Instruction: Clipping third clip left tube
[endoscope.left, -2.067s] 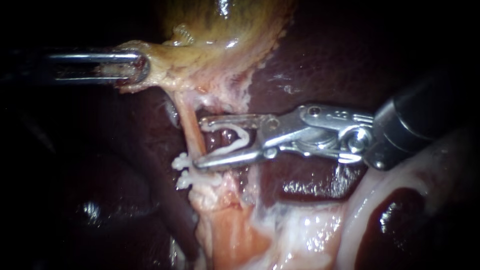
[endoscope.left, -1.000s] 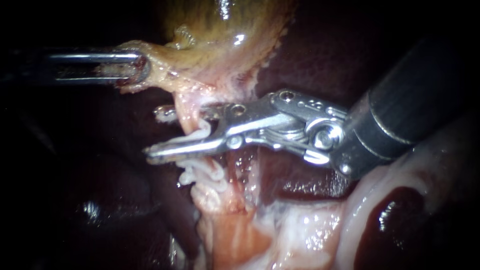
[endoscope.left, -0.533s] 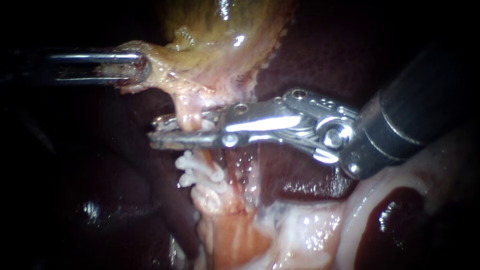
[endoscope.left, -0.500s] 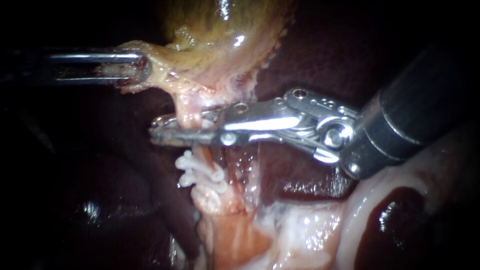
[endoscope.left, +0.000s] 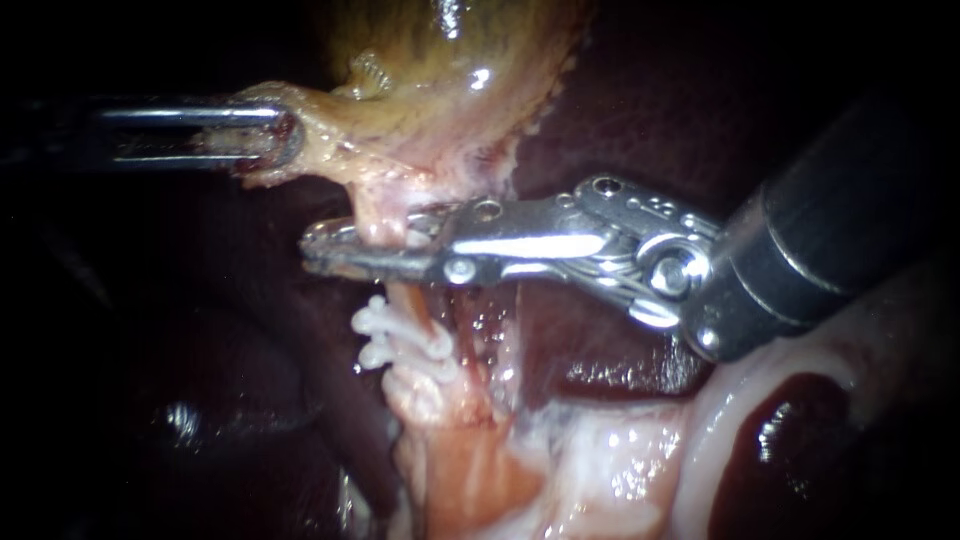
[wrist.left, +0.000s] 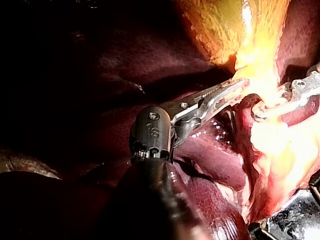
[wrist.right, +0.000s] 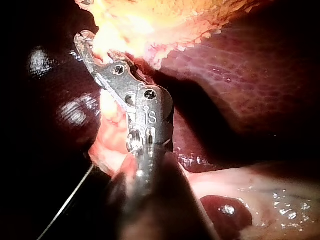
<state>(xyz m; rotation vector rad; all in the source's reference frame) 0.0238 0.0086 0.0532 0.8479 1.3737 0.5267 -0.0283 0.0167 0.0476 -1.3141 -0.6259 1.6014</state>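
Note:
The pale pink left tube (endoscope.left: 378, 212) runs down from the yellow-green gallbladder (endoscope.left: 450, 60). My right instrument (endoscope.left: 318, 248) reaches across it from the right, its jaws shut on the tube, with a bit of white showing between them. Just below, two white clips (endoscope.left: 385, 335) sit on the same tube. My left instrument (endoscope.left: 283, 135) comes in from the left, its jaws shut on the gallbladder's lower edge and holding it taut. In the left wrist view the left instrument (wrist.left: 239, 87) grips that bright tissue. The right wrist view shows the right instrument (wrist.right: 86, 44) crossing the tube.
Dark red liver (endoscope.left: 650, 100) surrounds the field. A second pale strand (endoscope.left: 478, 335) lies just right of the clipped tube. Whitish glistening tissue (endoscope.left: 620, 450) and a dark red lobe (endoscope.left: 790, 430) lie below the right instrument's shaft.
The right instrument, open with a white clip in its jaws, moved left and up across the tube above the two clips, then closed on it. The left instrument held still.

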